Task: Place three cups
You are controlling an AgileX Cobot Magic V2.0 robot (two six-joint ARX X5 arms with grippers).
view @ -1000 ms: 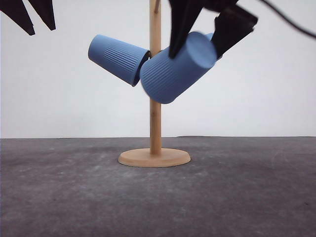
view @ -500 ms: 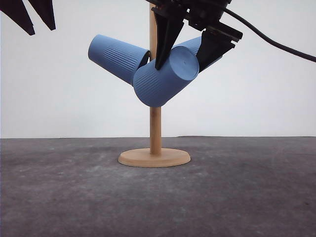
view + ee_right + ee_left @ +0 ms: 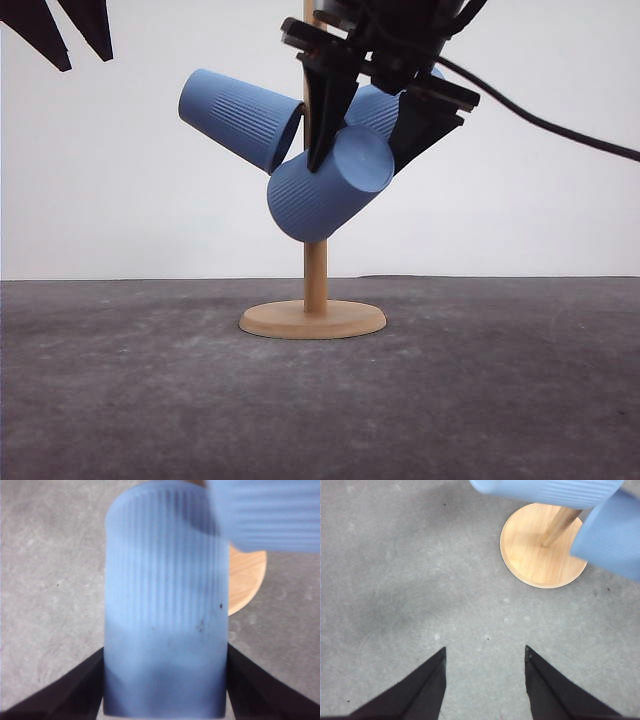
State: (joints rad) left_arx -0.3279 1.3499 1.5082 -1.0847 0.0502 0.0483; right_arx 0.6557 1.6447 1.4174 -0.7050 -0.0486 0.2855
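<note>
Up at the far left of the front view, the left gripper (image 3: 65, 40) hangs above the table (image 3: 150, 400), its two dark fingers spread apart with nothing between them; its wrist camera shows the same gap over bare grey surface (image 3: 485, 680). Next along, the first cup (image 3: 240, 118) sits tilted on the wooden stand (image 3: 314, 260), its base pointing up and to the left, its rim close to the pole. Just right of it, the second cup (image 3: 328, 188) is pinched near its base between the fingers of the right gripper (image 3: 365, 135), slanting with its rim low and left, right in front of the pole. Behind that gripper a third cup (image 3: 372, 105) peeks out, probably hung on the stand as well, though most of it is hidden. Seen from the right wrist, the held cup (image 3: 165, 625) sits squarely between both fingers (image 3: 65, 690).
</note>
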